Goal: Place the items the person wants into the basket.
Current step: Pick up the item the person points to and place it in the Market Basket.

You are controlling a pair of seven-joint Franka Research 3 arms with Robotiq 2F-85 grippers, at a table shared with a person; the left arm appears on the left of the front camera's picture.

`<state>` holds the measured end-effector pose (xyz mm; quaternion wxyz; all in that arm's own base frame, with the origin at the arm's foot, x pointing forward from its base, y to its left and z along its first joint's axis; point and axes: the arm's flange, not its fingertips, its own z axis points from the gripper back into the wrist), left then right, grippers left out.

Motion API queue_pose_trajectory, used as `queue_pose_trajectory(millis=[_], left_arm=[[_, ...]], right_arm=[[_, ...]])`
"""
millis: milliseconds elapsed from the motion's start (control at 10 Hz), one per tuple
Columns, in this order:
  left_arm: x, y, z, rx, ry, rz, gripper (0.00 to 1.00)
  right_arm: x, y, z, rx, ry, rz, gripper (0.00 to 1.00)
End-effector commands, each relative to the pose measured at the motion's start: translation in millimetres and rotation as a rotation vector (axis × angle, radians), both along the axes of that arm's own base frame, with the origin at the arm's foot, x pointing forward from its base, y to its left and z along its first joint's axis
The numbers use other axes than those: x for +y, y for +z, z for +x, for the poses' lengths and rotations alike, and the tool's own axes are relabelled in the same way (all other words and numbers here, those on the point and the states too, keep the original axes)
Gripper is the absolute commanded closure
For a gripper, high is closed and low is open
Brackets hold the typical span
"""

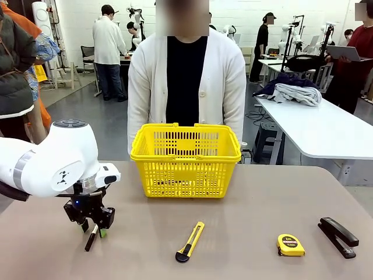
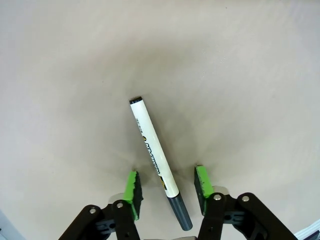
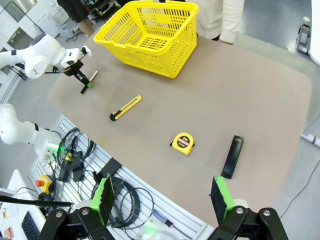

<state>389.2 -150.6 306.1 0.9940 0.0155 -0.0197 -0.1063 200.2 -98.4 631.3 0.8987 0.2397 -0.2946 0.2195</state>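
— How will the marker [image 2: 152, 150] handle for us?

— Easily, we'd judge. It looks light and stiff, with a smooth round barrel that could roll or pivot if we pinch it near one end. We'd take it across the pale barrel close to its middle, not on the dark end that sits nearest the wrist.

— Where is it?

— It looks to lie on the bench [image 1: 245, 210] at our left front, well apart from the basket [image 1: 185, 175], which stands mid-bench in front of the person [image 1: 186, 76]. It sits slanted between the fingers of our left claw [image 1: 93, 231].

— Has the claw got it?

— Not that we can see. The jaws are about half closed. In the left wrist view the green pads [image 2: 132, 187] stand one on each side of the barrel, with bare bench showing in both gaps. So nothing is gripped.

— And our right claw [image 3: 162, 200]?

— It is spread wide and empty, high above the bench's near edge.
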Motion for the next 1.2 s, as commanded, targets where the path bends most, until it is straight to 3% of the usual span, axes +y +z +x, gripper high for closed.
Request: queue_pose_trajectory(millis=[0, 100, 200, 300, 800, 900, 1100], left_arm=[[-2, -7, -3, 0.005, 0.014, -0.023, 1.00], [-1, -7, -3, 0.003, 0.016, -0.024, 1.00], [-1, -7, -3, 0.003, 0.018, -0.024, 0.94], [-1, -8, -3, 0.004, 0.018, -0.025, 1.00], [-1, -5, -4, 0.005, 0.016, -0.022, 1.00], [1, 13, -7, 0.063, -0.045, -0.056, 1.00], [13, 125, -48, 0.034, -0.196, -0.111, 1.00]], right_arm=[[1, -1, 0, 0.000, 0.014, 0.010, 0.00], [1, -1, 0, 0.000, 0.014, 0.010, 0.00], [1, -1, 0, 0.000, 0.014, 0.010, 0.00], [1, -1, 0, 0.000, 0.014, 0.010, 0.00], [1, -1, 0, 0.000, 0.014, 0.010, 0.00], [1, -1, 0, 0.000, 0.014, 0.010, 0.00], [1, -1, 0, 0.000, 0.014, 0.010, 0.00]])
